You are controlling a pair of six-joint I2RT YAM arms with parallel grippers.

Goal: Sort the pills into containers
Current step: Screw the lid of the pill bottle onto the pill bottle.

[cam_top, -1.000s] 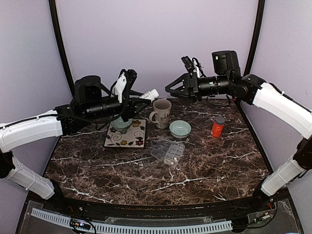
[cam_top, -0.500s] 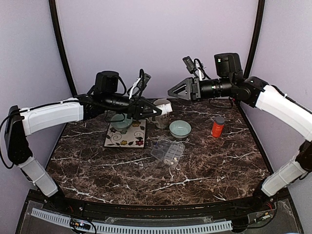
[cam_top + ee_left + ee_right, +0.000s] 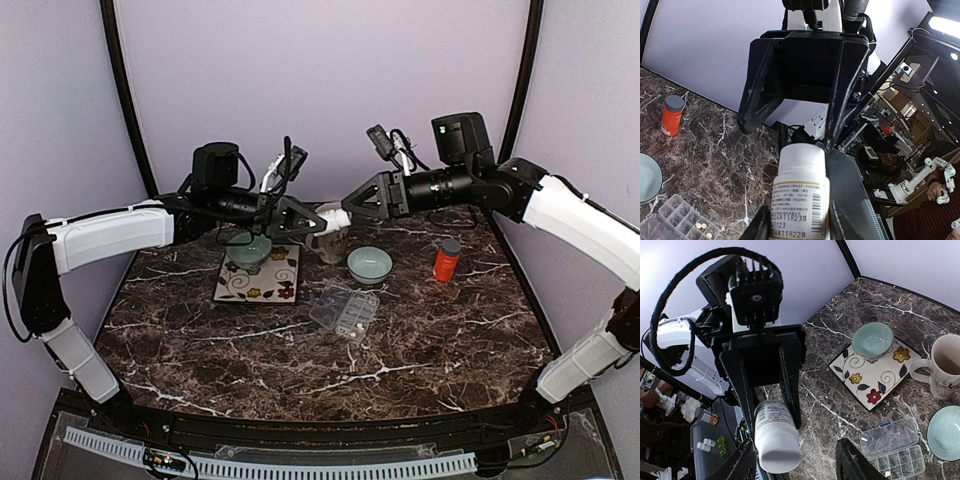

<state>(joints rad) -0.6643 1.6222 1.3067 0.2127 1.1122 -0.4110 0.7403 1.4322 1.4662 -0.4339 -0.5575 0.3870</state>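
1. white plastic is what the claws are busy with in the overhead view: the left claw (image 3: 305, 220) is pinched on a white bottle (image 3: 332, 217) held sideways in the air above the far side of the table (image 3: 200, 350), and the right claw (image 3: 350, 207) faces its cap end with fingers spread. the pill box (image 3: 343, 310) lies open near the middle of the table, well apart from both claws, and only a few pills (image 3: 350, 326) sit in its compartments (image 3: 357, 312). the table is dark stone with white veins. behind the box stand an orange bottle (image 3: 446, 260), a glazed green bowl (image 3: 369, 264), a mug (image 3: 335, 245) and a flowered square plate (image 3: 262, 282).
2. the left wrist view shows a few round, pale tablets in one compartment, while the neighbouring ones look empty. the bottle has a smooth cap and a printed paper label. the right claw's matte black fingers stand open just beyond the cap, and whether they touch it cannot be told.
3. the right wrist view shows the flat cap on, with a gap either side to the right claw's fingers. the box is thin clear plastic, its lid folded flat beside the gridded half. the step in hand is judged to be opening the bottle, so nearly all the sorting remains.
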